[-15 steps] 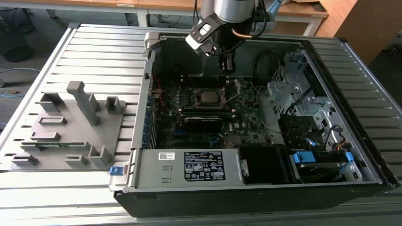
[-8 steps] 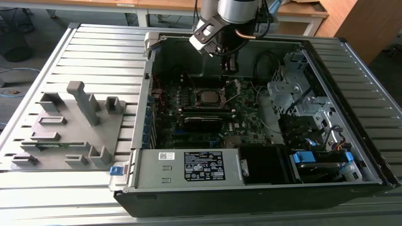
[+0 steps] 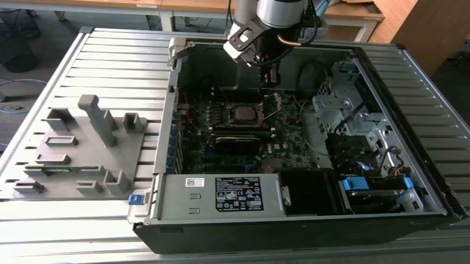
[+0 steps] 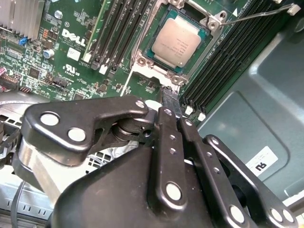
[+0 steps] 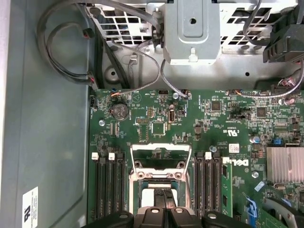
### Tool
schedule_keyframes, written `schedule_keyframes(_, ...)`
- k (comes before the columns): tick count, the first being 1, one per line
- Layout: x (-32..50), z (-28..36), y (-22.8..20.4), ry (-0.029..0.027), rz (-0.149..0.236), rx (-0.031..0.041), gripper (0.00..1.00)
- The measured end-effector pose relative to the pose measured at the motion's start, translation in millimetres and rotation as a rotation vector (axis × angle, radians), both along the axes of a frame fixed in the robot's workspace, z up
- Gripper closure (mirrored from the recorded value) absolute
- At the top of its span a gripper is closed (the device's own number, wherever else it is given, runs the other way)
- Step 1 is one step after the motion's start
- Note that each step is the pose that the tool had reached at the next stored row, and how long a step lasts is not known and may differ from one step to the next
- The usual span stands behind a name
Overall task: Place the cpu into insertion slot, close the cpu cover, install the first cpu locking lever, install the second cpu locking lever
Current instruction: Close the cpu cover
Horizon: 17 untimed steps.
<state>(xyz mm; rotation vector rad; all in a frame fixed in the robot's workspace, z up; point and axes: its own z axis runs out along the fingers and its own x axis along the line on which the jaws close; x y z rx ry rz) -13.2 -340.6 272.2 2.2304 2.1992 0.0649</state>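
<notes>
The cpu (image 4: 178, 40) already lies flat in the socket (image 4: 145, 66), dull metal top up. So I judge the step in hand to be the cpu cover (image 5: 159, 147), which stands swung up off the socket with its window open and nothing locked. My hand (image 4: 171, 100) hangs above the socket near one edge, apart from the cover. Its fingers are pressed together with nothing between them.

A shut hand makes a fair pusher, I think. I would bear on the cover's solid bar rather than poke through the window onto the cpu, and follow the hinge's arc instead of driving straight down. The memory slots (image 4: 116, 28) flank the socket closely, and a thin wire lever (image 4: 293, 8) juts out just beside it — either could catch a careless sweep. I would go slowly and ease off once the frame lies flat on the socket.

The socket sits on a green motherboard (image 5: 142, 118) inside an open computer case (image 3: 294, 231), which rests on a ribbed metal counter (image 3: 110, 55). Well apart from the socket, outside the case, a grey fixture block (image 3: 88, 148) with upright posts shares the counter. Farther from the socket, wooden desks (image 3: 198, 4) line the room's edge.
</notes>
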Motion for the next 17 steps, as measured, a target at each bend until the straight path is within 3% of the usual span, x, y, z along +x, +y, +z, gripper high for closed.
schedule_keyframes(6,3.1,-0.2,0.0,0.0028,0.0,0.0,0.89)
schedule_keyframes(17,4.4,-1.9,0.0,0.0032,0.0,-0.0001,0.89)
